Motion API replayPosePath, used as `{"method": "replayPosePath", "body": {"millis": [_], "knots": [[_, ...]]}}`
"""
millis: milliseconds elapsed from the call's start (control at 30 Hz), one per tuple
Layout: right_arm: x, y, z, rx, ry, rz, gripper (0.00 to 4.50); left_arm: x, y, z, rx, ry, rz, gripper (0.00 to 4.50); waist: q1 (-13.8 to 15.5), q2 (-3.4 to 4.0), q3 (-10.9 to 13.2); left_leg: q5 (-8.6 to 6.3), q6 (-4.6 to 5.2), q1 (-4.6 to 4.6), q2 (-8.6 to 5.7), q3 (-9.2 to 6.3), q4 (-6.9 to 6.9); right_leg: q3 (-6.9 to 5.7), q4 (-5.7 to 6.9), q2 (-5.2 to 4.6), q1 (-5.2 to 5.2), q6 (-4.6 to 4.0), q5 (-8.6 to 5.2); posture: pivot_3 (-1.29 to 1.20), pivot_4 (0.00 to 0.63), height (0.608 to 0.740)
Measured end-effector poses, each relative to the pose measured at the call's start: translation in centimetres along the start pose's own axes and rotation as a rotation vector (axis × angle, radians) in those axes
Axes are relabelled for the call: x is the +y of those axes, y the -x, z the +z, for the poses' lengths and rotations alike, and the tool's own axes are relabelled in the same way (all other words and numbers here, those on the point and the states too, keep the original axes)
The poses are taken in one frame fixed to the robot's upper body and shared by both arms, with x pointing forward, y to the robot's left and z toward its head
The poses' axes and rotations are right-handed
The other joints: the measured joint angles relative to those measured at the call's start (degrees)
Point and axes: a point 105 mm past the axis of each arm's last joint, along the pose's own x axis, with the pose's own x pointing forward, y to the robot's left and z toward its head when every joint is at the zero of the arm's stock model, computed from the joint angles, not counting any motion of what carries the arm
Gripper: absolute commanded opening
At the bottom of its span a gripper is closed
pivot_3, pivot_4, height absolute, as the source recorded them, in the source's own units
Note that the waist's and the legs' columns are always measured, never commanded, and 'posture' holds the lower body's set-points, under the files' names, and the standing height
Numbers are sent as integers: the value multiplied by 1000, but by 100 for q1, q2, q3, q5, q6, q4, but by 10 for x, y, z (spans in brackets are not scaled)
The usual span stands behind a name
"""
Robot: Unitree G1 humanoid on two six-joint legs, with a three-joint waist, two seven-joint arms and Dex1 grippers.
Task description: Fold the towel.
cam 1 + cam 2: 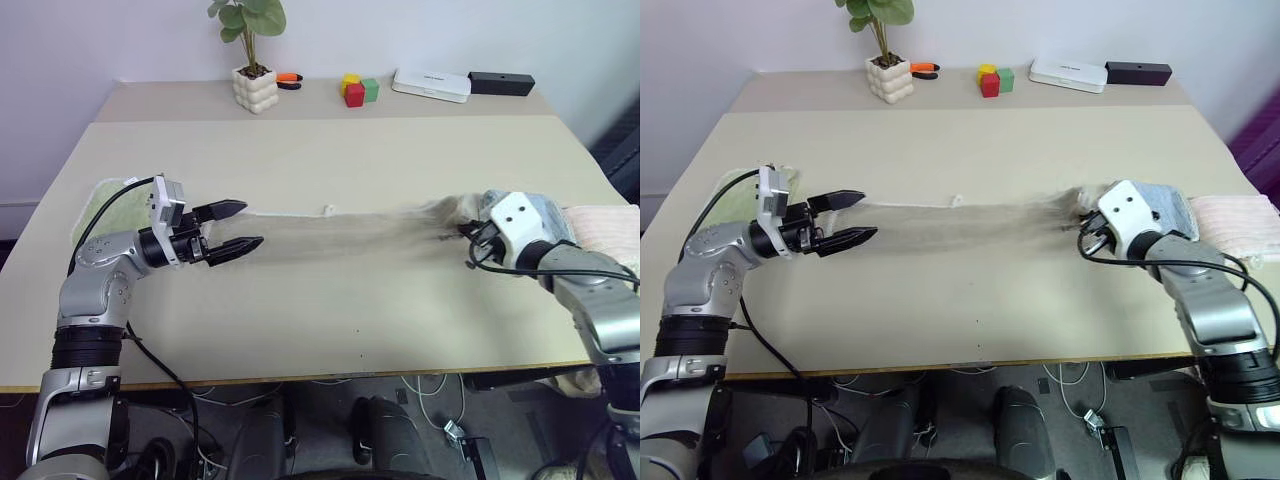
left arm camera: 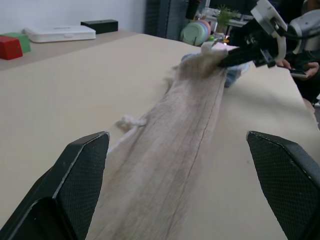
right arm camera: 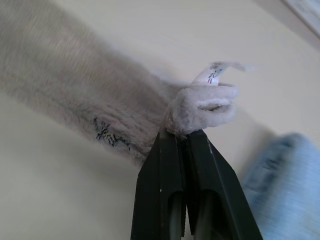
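The beige-tan towel [image 1: 350, 230] is drawn out into a long narrow strip across the table [image 1: 330, 320], with its small white loop [image 1: 327, 210] on the far edge. My right gripper [image 3: 182, 134] is shut on the bunched right end of the towel and holds it slightly raised. A white label sticks out of that bunch. My left gripper [image 1: 250, 224] stands open at the strip's left end, pointing along it. In the left wrist view the towel [image 2: 175, 150] runs out between the two spread fingers [image 2: 82, 165].
A light green towel [image 1: 110, 205] lies under my left arm. A light blue towel [image 1: 1165, 200] and a pink one [image 1: 1240, 222] lie beside my right hand. Along the back stand a potted plant [image 1: 255, 88], coloured blocks [image 1: 358, 90], a white box [image 1: 430, 85] and a black box [image 1: 500, 83].
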Motion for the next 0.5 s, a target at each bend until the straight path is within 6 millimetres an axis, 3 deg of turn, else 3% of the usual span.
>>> {"method": "replayPosePath", "body": {"millis": [167,367,500], "knots": [[8,-1,4,-17,-40,36,37,0,0,1,-2,-3,-1,4500,-13,0,0,0,0,0,0,0,-1,0,0,0,-1,0,0,0,150,740],[52,-6,49,-181,-50,235,37,1,-2,3,-6,-11,-4,4500,-15,0,0,0,0,0,1,-1,-2,0,1,1,-1,0,0,0,150,740],[78,-8,62,-223,-75,358,37,1,-2,3,-6,-12,-3,4500,13,-1,0,0,1,-2,0,-3,4,0,1,0,1,0,0,0,150,740]]}}
